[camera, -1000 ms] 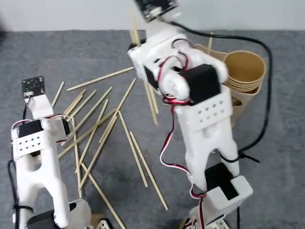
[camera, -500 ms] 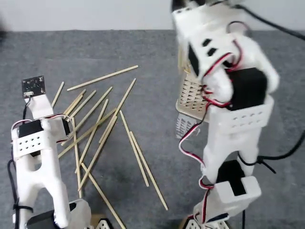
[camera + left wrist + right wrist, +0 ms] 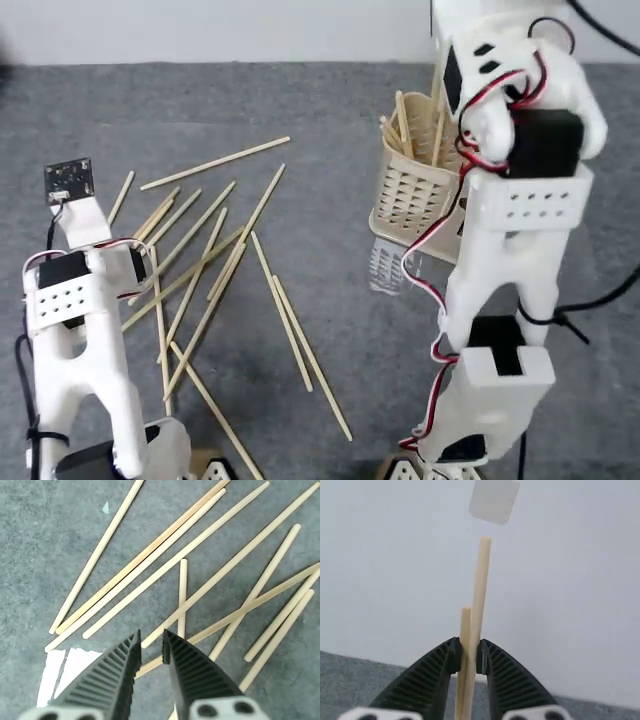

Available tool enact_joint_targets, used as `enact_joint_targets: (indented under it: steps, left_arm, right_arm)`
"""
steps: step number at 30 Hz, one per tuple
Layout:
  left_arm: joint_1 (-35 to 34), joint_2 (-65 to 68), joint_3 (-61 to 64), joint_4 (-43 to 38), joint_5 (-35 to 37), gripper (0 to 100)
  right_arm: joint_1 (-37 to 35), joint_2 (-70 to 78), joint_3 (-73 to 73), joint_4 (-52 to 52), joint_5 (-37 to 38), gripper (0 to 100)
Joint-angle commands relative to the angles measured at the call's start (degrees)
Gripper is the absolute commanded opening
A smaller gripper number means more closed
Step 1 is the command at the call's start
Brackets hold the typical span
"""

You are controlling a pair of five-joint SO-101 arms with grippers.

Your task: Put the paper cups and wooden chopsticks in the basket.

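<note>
Right arm swung right, basket holds chopsticks

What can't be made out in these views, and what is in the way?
- Basket, high view: the right arm covers its right side, so whether cups are inside cannot be told.
- Held chopsticks, right wrist view: lower ends cut off by the picture's bottom edge; their place relative to the basket is unclear.
- Loose chopsticks, high view: some run under the left arm, so no sure count.
</note>
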Motion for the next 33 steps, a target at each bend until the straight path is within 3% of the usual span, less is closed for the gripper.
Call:
enact_joint_targets:
  steps: [1, 5, 11, 21, 24, 33]
  left_arm:
    - [-0.26, -2.02, -0.22, -1.14, 0.26, 7]
    - [-0.26, -2.02, 0.04, -1.05, 0.26, 7]
    - [-0.18, -2.02, -0.04, -1.14, 0.26, 7]
    - [1.23, -2.02, -6.9, 4.22, -2.29, 7]
    - [4.22, -2.02, -10.15, 8.62, -6.15, 7]
    - [16.18, -1.41, -14.81, 14.68, -18.11, 8]
  right_arm:
    - [0.4, 0.84, -0.44, 3.21, 0.18, 0.8]
    - [0.31, 1.36, -0.62, 7.08, 0.35, 1.7]
    - [0.04, -0.22, -2.55, 12.97, 0.18, 17.3]
    - [-5.32, -7.69, -7.56, 34.07, 0.18, 8.6]
    - [-3.21, -9.89, -1.32, 33.8, 0.09, 0.8]
    - [-6.2, -26.42, 28.84, 33.71, 0.0, 0.8]
